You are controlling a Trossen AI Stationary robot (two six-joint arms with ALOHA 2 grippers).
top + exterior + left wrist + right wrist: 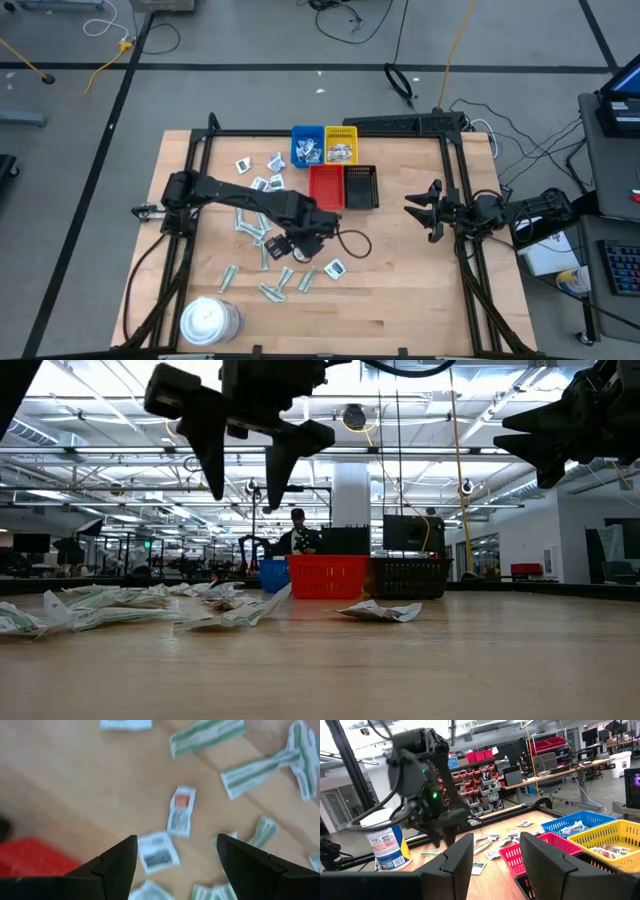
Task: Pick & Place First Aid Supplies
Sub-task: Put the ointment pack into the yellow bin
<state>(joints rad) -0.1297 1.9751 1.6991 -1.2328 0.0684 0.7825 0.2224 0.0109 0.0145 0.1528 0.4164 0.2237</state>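
Observation:
Many first aid packets lie flat and loose on the wooden table: white squares (pixel 335 267) and narrow grey-green strips (pixel 250 225), seen up close as a dark-marked white square (pixel 158 852) and strips (pixel 250 772). More packets fill the blue tray (pixel 307 146) and yellow tray (pixel 341 146). My left gripper (pixel 285 244) hangs open above the scattered packets, fingers pointing down (pixel 243 495), well clear of the table (pixel 172 865). It holds nothing. My right gripper (pixel 415 208) waits open and raised at the table's right side (pixel 495 865).
The red tray (pixel 326 187) and black tray (pixel 360 187) stand just beyond my left gripper, in front of the blue and yellow ones. A big round white tub (pixel 210 322) stands at the near left corner. Bare wood (pixel 400 300) lies near right. A person (pixel 297 530) sits behind the table.

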